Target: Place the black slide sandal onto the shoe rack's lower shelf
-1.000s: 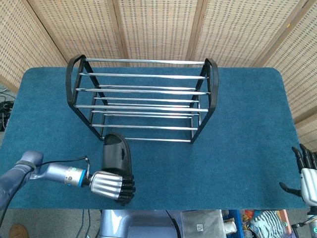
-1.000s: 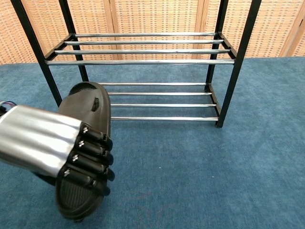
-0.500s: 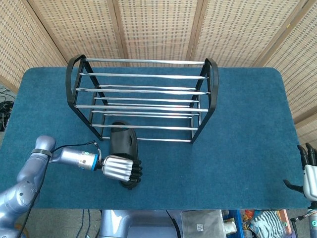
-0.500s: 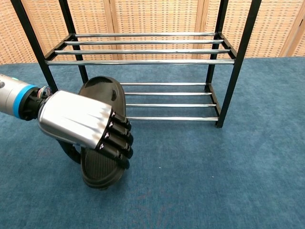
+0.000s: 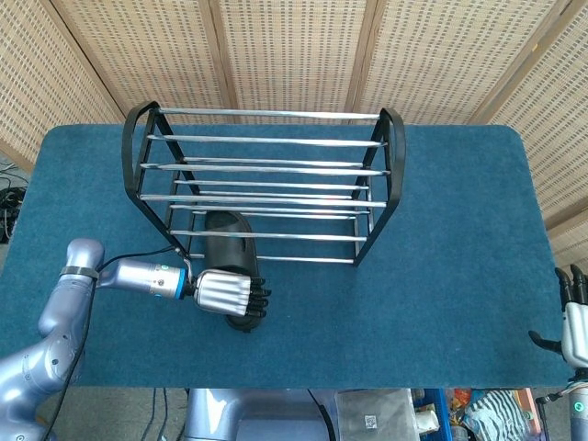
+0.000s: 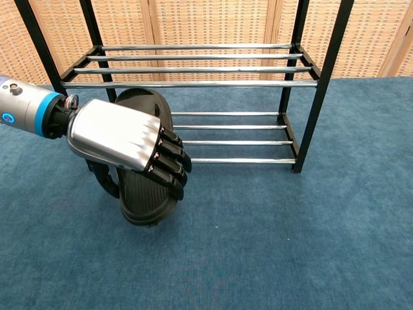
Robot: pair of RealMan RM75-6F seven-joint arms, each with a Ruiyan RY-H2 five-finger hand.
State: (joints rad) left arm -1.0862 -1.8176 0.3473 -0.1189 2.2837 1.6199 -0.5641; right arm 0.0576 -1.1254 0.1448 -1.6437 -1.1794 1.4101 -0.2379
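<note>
My left hand (image 5: pixel 225 293) (image 6: pixel 126 141) grips the black slide sandal (image 5: pixel 228 246) (image 6: pixel 145 194) around its heel half, fingers curled over the sole. The sandal's toe end reaches in over the left part of the lower shelf (image 6: pixel 239 128) of the black shoe rack (image 5: pixel 266 184), between the chrome bars; its heel end sticks out in front of the rack. I cannot tell whether it rests on the bars. At the frame's bottom right corner my right hand (image 5: pixel 572 326) stands far from the rack, fingers apart, holding nothing.
The rack stands on a blue carpeted table (image 5: pixel 441 276) with woven screens behind. Its upper shelf (image 6: pixel 193 64) is bare chrome bars. The rack's black left end frame (image 5: pixel 138 161) rises close to my left forearm.
My left hand has carried the sandal forward and to the right, from the table's front edge to the rack, pushing its toe in over the lower shelf. The right hand sank slightly lower.
</note>
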